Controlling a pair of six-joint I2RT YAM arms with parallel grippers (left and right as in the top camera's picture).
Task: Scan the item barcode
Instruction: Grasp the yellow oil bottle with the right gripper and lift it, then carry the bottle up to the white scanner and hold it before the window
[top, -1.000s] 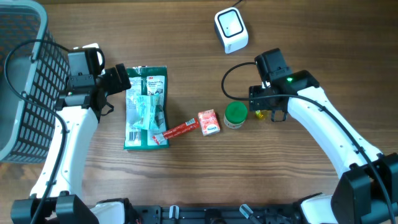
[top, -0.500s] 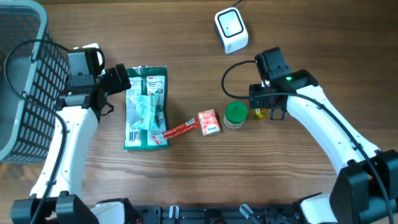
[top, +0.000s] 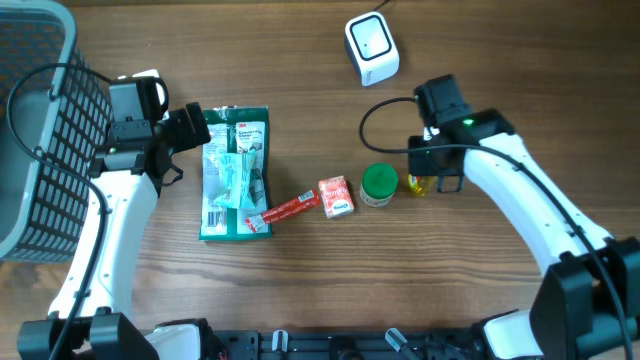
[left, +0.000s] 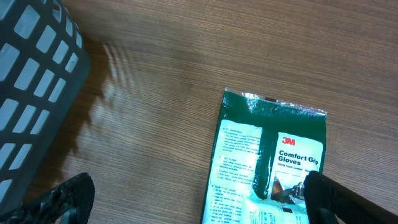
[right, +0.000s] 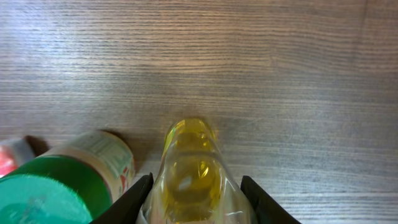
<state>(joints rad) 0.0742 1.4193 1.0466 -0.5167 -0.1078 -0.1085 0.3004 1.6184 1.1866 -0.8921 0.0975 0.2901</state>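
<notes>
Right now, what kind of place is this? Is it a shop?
Probably a pretend shop checkout: a scanner, a basket, and goods like gloves and a bottle on a table.

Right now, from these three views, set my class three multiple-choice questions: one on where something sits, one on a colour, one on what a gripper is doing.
1. In the overhead view, the white scanner sits
A) at the top, apart from the row of items
B) at the bottom edge
C) in the bottom left corner

2. The lid of the jar is
A) red
B) green
C) blue

3. The right gripper is
A) open wide over bare wood
B) out of sight in every view
C) closed around the yellow bottle

Answers:
1 A, since the scanner stands alone above the right arm in the overhead view.
2 B, since the round lid shows green from overhead and from the right wrist.
3 C, since the right wrist view shows a finger against each side of the bottle.
</notes>
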